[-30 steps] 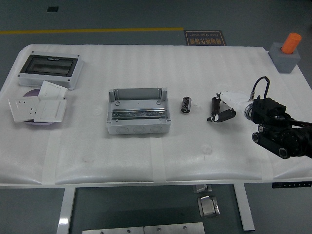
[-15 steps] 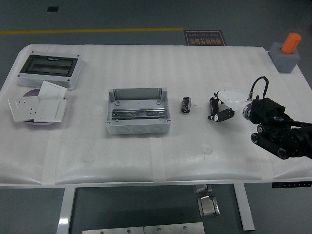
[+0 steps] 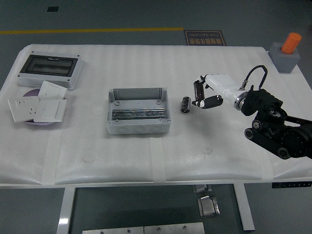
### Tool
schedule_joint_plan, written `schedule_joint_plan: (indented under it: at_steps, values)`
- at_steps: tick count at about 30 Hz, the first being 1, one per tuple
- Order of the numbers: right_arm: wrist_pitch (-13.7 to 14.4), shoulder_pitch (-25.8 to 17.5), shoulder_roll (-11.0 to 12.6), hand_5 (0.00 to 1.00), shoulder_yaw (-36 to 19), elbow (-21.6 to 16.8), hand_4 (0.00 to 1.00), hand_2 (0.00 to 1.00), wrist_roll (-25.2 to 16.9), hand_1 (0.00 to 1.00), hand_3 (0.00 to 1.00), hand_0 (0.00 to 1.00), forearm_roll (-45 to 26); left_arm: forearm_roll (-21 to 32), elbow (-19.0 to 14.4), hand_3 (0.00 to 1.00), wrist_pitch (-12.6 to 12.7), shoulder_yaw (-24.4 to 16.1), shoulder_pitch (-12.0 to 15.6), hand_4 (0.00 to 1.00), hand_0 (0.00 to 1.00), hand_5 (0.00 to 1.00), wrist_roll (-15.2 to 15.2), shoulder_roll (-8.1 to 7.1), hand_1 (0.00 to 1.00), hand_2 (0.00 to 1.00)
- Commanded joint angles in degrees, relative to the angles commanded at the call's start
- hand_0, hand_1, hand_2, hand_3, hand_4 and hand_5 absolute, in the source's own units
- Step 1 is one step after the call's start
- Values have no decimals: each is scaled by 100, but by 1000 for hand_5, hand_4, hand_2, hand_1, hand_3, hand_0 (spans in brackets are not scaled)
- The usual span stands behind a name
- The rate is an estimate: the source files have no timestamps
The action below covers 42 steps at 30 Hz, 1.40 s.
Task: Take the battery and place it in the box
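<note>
Your battery [image 3: 185, 105] lies right of the box [image 3: 138, 111], long axis pointing away from you, right hand [image 3: 206, 92] fingers spread just beside it.

Bright, even overhead light, soft faint shadows, sharp throughout.

open right hand [image 3: 204, 92] beside battery [image 3: 185, 105]

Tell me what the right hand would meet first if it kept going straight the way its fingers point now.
Most likely the battery. The right hand points left across the table with its fingers open, just right of the battery and holding nothing. Beyond it lies the box. The hand's height above the table is unclear, so it might pass over.
</note>
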<state>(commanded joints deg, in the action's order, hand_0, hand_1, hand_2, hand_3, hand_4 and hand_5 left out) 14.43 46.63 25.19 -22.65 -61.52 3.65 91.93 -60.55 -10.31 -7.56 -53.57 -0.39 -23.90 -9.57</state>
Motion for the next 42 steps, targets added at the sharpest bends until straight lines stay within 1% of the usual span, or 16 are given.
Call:
schedule_joint_plan:
  at_steps: [4, 5, 7, 9, 13, 14, 17, 19, 20, 25, 26, 31, 32, 33, 37, 42]
  values:
    - [103, -193, -281, 303, -484, -503, 649, 621, -71, 629, 656, 495, -373, -6, 0, 525, -7, -10, 9, 529, 618, 106, -16, 11, 624, 420]
    - [137, -242, -393, 303, -572, -622, 649, 621, -124, 629, 656, 495, -496, -15, 0, 525, -7, -23, 14, 529, 618, 106, -22, 9, 624, 420]
    - [183, -327, -618, 303, -665, -740, 649, 621, -208, 629, 656, 495, -723, -38, 0, 525, -11, -45, 21, 529, 618, 106, -34, 5, 624, 420]
    - [199, -429, -873, 310, -725, -728, 652, 620, -233, 630, 655, 483, -800, -51, 0, 524, -15, -57, 26, 531, 618, 111, -43, 2, 625, 420]
    - [176, -532, -1307, 310, -717, -589, 652, 620, -138, 630, 655, 483, -497, -26, 0, 524, -22, -29, 27, 531, 618, 111, -45, -6, 625, 420]
    - [177, -536, -1381, 427, -697, -551, 753, 648, -114, 649, 704, 539, -405, -24, 0, 524, -24, -27, 29, 532, 618, 111, -46, -8, 626, 420]
    - [183, -505, -1492, 427, -643, -436, 753, 648, -52, 649, 704, 539, -197, -18, 0, 524, -30, -21, 35, 532, 618, 111, -50, -9, 626, 420]
    - [183, -481, -1519, 427, -639, -381, 753, 648, -14, 649, 704, 539, -98, -16, 0, 524, -33, -20, 37, 532, 618, 111, -53, -8, 626, 420]
    - [182, -465, -1527, 600, -642, -351, 984, 941, 11, 923, 998, 998, -44, -20, 0, 522, -34, -24, 36, 535, 618, 115, -55, -9, 624, 416]
    - [146, -419, -1523, 600, -615, -259, 984, 941, 86, 923, 998, 998, 53, -12, 0, 522, -36, -19, 27, 535, 618, 115, -51, -12, 624, 416]
    - [139, -418, -1520, 648, -605, -235, 998, 998, 95, 998, 998, 998, 56, -14, 0, 518, -36, -18, 26, 543, 618, 114, -51, -13, 621, 414]
    - [109, -429, -1508, 648, -541, -132, 998, 998, 118, 998, 998, 998, 47, -19, 0, 518, -40, -14, 29, 543, 618, 114, -52, -14, 621, 414]
    - [107, -432, -1495, 679, -537, -113, 998, 998, 120, 998, 998, 998, 44, -16, 0, 517, -40, -11, 28, 545, 618, 111, -50, -12, 621, 412]
    - [104, -432, -1474, 679, -536, -97, 998, 998, 122, 998, 998, 998, 41, -12, 0, 517, -39, -7, 27, 545, 618, 111, -47, -11, 621, 412]
    - [98, -371, -1281, 679, -509, 18, 998, 998, 120, 998, 998, 998, -20, 15, 0, 517, -35, 16, 20, 545, 618, 111, -35, -2, 621, 412]
    - [50, -192, -907, 682, -300, 358, 998, 998, 111, 998, 998, 998, -222, 9, 0, 516, -29, 11, 18, 547, 618, 111, -32, 2, 620, 411]
